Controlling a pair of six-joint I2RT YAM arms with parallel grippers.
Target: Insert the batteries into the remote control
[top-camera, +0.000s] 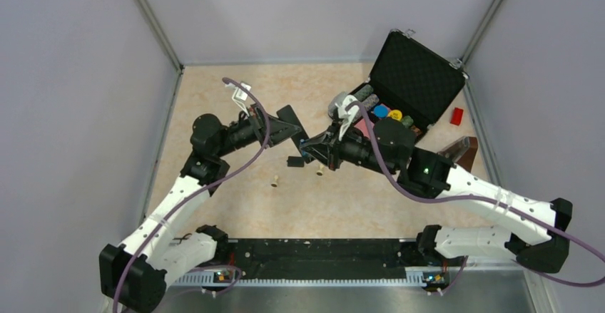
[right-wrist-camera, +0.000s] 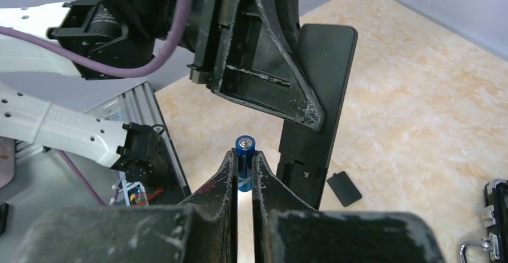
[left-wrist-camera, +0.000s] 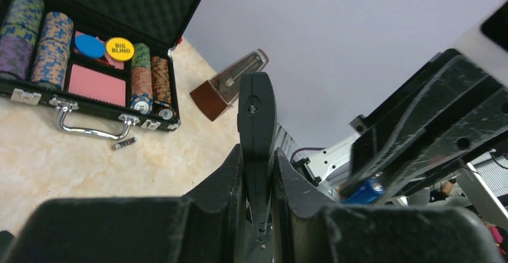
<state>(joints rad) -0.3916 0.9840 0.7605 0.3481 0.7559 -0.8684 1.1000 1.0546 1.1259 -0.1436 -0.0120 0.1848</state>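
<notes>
My left gripper (left-wrist-camera: 257,155) is shut on the slim black remote control (left-wrist-camera: 256,113) and holds it above the table, edge-on to its camera. In the right wrist view the remote (right-wrist-camera: 320,89) hangs upright with its open battery bay (right-wrist-camera: 298,168) at the lower end. My right gripper (right-wrist-camera: 242,162) is shut on a blue battery (right-wrist-camera: 244,145), upright, just left of that bay and apart from it. The battery also shows in the left wrist view (left-wrist-camera: 363,192). The black back cover (right-wrist-camera: 344,189) lies on the table below. In the top view the two grippers (top-camera: 294,133) (top-camera: 311,149) meet mid-table.
An open black chip case (top-camera: 417,78) with chips and cards stands at the back right. A brown metronome (top-camera: 461,152) and a red block (top-camera: 456,116) are near it. Two beige pegs (top-camera: 274,182) (top-camera: 319,171) stand on the table below the grippers. A small silver piece (left-wrist-camera: 124,144) lies by the case.
</notes>
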